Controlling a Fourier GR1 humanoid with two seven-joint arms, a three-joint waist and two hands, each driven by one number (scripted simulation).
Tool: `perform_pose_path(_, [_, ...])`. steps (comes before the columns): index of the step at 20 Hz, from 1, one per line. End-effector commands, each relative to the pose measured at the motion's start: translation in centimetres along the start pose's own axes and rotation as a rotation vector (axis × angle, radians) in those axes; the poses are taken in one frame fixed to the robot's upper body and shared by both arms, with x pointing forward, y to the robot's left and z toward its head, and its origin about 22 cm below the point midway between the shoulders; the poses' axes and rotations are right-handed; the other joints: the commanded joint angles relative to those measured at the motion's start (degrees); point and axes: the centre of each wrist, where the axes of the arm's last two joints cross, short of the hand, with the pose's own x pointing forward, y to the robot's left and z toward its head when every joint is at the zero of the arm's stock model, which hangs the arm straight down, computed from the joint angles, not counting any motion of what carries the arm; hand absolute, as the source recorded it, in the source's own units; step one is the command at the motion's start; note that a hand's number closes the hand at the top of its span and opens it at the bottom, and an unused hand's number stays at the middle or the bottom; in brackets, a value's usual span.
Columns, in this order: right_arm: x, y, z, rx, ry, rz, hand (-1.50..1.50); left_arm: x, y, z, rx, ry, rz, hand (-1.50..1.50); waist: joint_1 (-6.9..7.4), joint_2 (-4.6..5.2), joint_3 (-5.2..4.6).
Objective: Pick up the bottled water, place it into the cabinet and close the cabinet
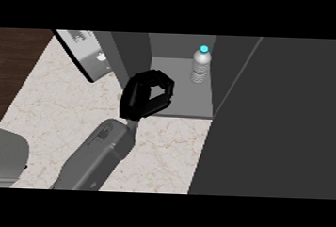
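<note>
The bottled water (201,64), clear with a blue cap, stands upright on the grey floor of the cabinet (178,104), close to its right inner wall. My left hand (145,96) hovers at the cabinet's front left corner, left of the bottle and nearer to me. Its fingers and thumb curl into a ring with nothing inside, and it does not touch the bottle. The cabinet's dark door (281,119) stands open and fills the right side of the view. My right hand does not show.
A light grey panel (84,56) leans at the back left beside the cabinet's dark left wall (131,53). Marble counter (59,111) stretches left of my forearm. A grey rounded shape (2,156) sits at the lower left edge. Wooden floor (13,58) lies beyond the counter's left edge.
</note>
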Motion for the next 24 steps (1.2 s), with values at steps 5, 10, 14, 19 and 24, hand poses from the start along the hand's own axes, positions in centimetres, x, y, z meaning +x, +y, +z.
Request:
perform_pose_path(5, [2.8,2.1,0.5,0.166,0.046,-0.019,1.5,3.0,4.1,7.2,0.029,0.003,-0.026,1.5,-0.1,0.26,-0.02])
perform_pose_path(10, [4.0,3.5,0.5,0.189,0.035,-0.098,1.5,5.8,5.5,11.7,0.036,-0.024,-0.016,1.5,-0.51,0.23,-0.01])
perform_pose_path(14, [3.3,5.9,-1.8,0.274,0.052,-0.107,1.5,5.6,5.6,13.8,0.084,-0.044,-0.036,1.5,-0.68,0.49,-0.06])
perform_pose_path(19, [3.9,8.4,-3.4,0.356,0.033,-0.139,1.5,7.6,8.0,16.6,0.112,-0.051,-0.039,1.5,-0.39,0.44,-0.07])
perform_pose_path(24, [3.7,11.9,-5.8,0.421,-0.007,-0.051,1.5,8.6,11.2,17.0,0.145,-0.061,-0.033,1.5,-0.5,0.55,-0.08])
